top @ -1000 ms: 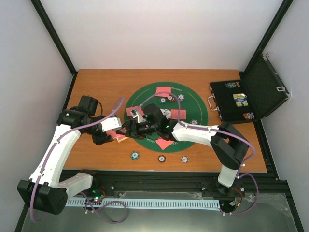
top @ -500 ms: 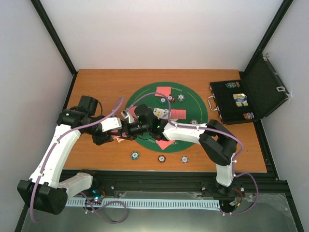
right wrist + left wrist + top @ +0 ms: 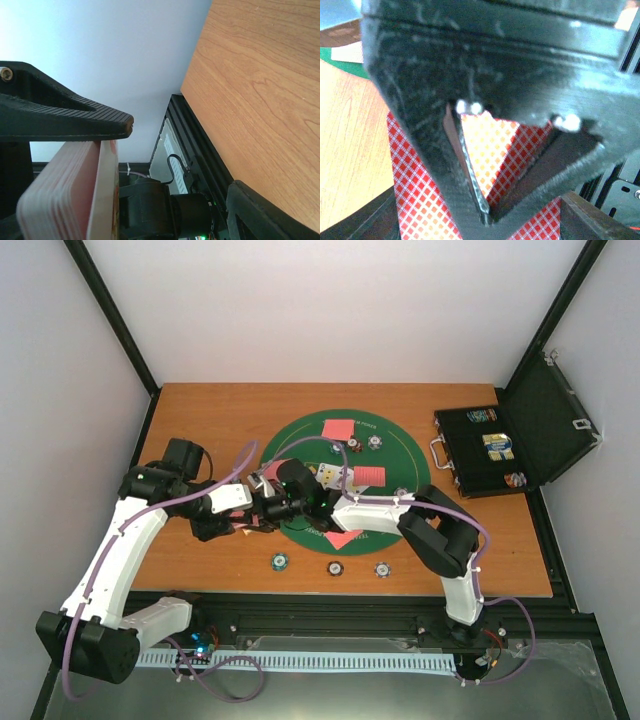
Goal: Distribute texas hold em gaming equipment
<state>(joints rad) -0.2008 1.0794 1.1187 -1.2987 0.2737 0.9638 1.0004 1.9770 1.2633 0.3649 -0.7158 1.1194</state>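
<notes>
Right wrist: card deck [image 3: 70, 195] sits between right fingers [image 3: 75, 122].

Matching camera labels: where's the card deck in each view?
Top external: deck left of centre, just off the green felt mat's left edge, in the left arm's jaws.
Left wrist: deck at centre, red-checked backs between the jaws.
Right wrist: deck lower left, seen edge-on.
Shared landmark: wooden table.
</notes>
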